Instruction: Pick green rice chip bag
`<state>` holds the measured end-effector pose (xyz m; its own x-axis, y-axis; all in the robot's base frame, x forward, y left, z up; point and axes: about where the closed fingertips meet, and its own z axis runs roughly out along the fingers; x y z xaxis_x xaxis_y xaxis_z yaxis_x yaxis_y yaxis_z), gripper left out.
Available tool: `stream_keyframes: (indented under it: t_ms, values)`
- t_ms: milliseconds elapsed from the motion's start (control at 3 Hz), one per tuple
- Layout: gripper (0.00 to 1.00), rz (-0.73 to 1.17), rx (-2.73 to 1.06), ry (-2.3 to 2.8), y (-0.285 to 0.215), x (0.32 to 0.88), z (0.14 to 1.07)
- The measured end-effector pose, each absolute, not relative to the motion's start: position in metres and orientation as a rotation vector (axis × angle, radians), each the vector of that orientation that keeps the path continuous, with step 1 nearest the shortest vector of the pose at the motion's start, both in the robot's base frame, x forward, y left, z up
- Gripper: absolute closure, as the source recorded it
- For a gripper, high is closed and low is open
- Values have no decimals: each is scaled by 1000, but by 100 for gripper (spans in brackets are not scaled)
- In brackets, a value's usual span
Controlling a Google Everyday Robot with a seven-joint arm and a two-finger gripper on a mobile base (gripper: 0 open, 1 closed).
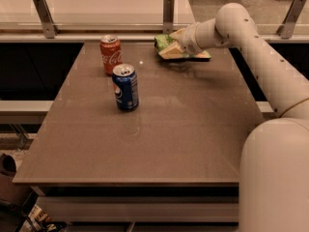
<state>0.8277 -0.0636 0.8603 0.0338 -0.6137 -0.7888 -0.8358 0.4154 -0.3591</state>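
The green rice chip bag (166, 46) is a crinkly light-green foil bag with orange print, at the far right of the table. My gripper (179, 43) reaches in from the right and is shut on the bag. It holds the bag tilted, just above the table top, with a shadow under it. The wrist covers the bag's right part.
A red soda can (110, 54) stands at the far left-middle of the brown table (159, 144). A blue soda can (126, 87) stands in front of it. A rail with metal posts (168, 13) runs behind the table. My arm spans the right side.
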Motion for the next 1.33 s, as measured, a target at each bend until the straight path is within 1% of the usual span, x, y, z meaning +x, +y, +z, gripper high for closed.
stream_keyframes:
  t_ms: [667, 1333]
  values:
    - [100, 162, -1314, 1564, -62, 821, 930]
    - [100, 87, -1317, 1420, -59, 811, 984]
